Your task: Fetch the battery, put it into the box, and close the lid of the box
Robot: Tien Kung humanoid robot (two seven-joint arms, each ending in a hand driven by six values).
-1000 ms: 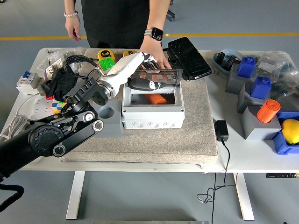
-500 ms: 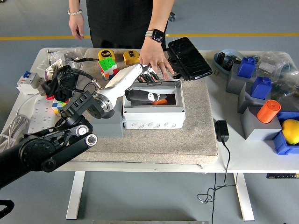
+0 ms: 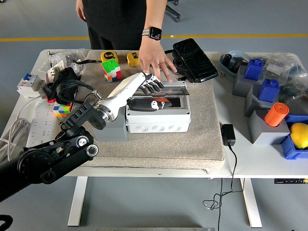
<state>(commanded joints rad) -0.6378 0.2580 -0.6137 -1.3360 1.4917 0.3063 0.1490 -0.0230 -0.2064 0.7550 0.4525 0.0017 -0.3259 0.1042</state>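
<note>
Your white table (image 3: 250, 161) stands on a grey floor with a yellow line at 12 o'clock. The grey box (image 3: 158, 119) sits mid-mat (image 3: 202, 139), its clear lid (image 3: 169, 89) only about half closed over an orange battery (image 3: 162, 102). Your left hand (image 3: 150, 83) rests curled fingers on the lid; a person's hand (image 3: 155, 60) hovers spread at 12.
</note>
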